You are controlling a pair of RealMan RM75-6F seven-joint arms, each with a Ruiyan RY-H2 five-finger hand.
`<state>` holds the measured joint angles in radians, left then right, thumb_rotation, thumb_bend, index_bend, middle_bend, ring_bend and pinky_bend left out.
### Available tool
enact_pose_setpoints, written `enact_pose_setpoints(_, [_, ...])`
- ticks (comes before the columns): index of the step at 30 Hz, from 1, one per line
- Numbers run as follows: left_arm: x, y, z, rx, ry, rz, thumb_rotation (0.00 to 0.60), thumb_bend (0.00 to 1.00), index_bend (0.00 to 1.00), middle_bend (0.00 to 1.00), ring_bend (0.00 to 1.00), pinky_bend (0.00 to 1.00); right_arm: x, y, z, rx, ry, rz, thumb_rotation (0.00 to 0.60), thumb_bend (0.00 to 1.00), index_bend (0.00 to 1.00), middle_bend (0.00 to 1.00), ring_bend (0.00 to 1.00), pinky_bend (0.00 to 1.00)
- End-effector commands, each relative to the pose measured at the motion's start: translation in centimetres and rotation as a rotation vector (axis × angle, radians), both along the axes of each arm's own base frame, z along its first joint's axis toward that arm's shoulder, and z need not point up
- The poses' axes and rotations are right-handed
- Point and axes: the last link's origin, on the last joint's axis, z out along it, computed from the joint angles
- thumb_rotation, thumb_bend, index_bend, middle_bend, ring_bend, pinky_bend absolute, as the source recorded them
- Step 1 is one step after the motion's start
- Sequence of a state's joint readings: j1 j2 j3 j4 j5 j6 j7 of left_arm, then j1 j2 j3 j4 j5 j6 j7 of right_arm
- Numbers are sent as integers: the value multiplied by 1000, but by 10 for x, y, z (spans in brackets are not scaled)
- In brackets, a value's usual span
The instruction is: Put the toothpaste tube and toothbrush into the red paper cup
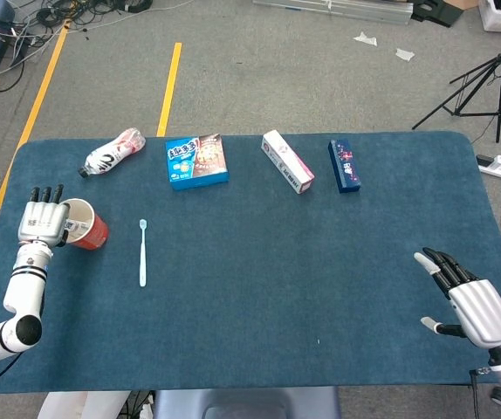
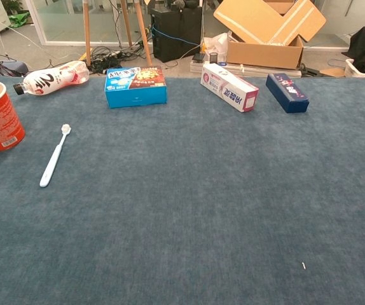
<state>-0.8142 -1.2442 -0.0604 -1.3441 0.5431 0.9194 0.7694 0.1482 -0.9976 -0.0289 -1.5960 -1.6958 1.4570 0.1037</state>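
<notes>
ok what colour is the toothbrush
Pale blue with a white head; the toothbrush shows best in the chest view.

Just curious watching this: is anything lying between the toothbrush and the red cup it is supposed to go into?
Nothing visible does. The toothbrush lies flat just beside the red paper cup, with only bare blue table cover between them. The left hand rests against the cup's far side, away from the brush.
</notes>
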Motion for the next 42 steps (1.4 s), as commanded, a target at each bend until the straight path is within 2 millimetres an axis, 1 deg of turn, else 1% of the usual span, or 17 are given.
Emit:
enact_pose_setpoints(1, [0, 0, 0, 2, 0, 1, 600, 397, 360, 0, 0, 0, 0, 0, 0, 0, 0, 1, 600, 0, 74, 92, 110, 433])
enact_pose_setpoints(10, [0, -1, 3, 9, -2, 4, 600, 397, 359, 0, 0, 0, 1, 0, 1, -2, -2, 3, 600, 0, 74, 92, 110, 433])
enact_pose_setpoints(18, [4, -2, 4, 10, -4, -2, 600, 397, 359, 0, 0, 0, 1, -1, 1, -1, -5, 6, 600, 0, 74, 92, 110, 432])
enact_pose_setpoints(29, [14, -8, 10, 19, -12, -21, 600, 397, 359, 0, 0, 0, 1, 0, 2, -4, -10, 10, 600, 0, 74, 92, 110, 432])
enact_pose_setpoints(38, [20, -11, 10, 19, -28, -38, 600, 397, 359, 0, 0, 0, 3, 0, 2, -6, -9, 15, 600, 0, 74, 93, 110, 432])
enact_pose_setpoints(42, [27, -13, 10, 24, -49, -61, 600, 397, 359, 0, 0, 0, 3, 0, 2, -7, -9, 16, 600, 0, 74, 93, 110, 432])
